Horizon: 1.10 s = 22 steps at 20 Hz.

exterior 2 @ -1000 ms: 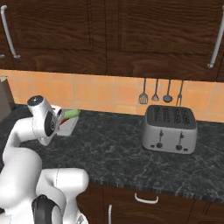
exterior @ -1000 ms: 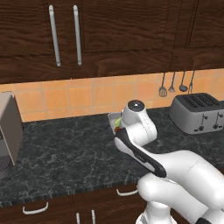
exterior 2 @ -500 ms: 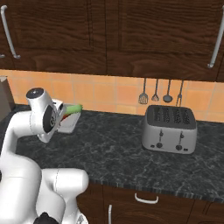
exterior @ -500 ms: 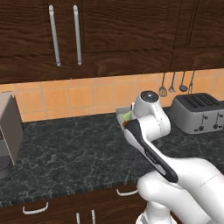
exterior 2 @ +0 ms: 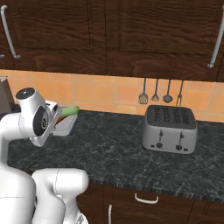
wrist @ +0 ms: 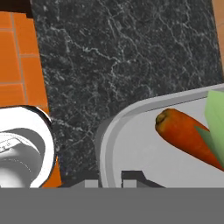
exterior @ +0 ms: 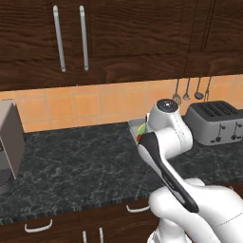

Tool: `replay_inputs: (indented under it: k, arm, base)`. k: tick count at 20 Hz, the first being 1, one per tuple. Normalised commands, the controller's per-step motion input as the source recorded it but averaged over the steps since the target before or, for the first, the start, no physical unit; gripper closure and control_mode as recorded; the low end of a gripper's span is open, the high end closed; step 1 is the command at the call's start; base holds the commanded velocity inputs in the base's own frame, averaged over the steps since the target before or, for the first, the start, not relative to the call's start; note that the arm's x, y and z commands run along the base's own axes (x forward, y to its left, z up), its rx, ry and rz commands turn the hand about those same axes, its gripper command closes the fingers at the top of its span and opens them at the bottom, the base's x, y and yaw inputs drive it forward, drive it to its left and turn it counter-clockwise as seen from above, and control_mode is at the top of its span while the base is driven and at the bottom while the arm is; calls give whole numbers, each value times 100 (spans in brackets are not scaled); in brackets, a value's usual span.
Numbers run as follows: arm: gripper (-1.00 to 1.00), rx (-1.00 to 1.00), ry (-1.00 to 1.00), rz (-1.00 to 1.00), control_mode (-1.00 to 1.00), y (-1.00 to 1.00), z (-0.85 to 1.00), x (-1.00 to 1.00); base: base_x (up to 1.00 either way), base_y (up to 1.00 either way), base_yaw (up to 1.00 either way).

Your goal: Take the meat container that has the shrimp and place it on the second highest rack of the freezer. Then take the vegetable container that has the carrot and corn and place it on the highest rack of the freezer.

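Pinching the vegetable container (wrist: 131, 144) by its rim, the closed gripper (wrist: 110, 178) keeps carrot (wrist: 186, 136) and corn (exterior 2: 69, 110) aboard for the freezer

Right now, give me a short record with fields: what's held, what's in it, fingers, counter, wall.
held: grey tray, gripped at its rim and carried above the counter
contents: carrot and green-husked corn
fingers: shut on the tray's edge
counter: dark marbled stone, silver toaster at the right
wall: orange tiles, utensils hanging above the toaster
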Motion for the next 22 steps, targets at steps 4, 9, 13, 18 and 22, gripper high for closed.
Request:
replay_inputs:
  k: [4,9,13,18,22]
  arm:
    - [100,0,0,0,-100,-13,40,-41]
    - [100,0,0,0,-100,-36,47,-40]
    - [100,0,0,0,-100,-37,21,-40]
    - [100,0,0,0,-100,-6,31,-24]
    - [100,0,2,-3,-100,-6,26,-36]
  base:
    - [0,0,0]
    - [0,0,0]
    - [0,0,0]
    - [0,0,0]
    - [0,0,0]
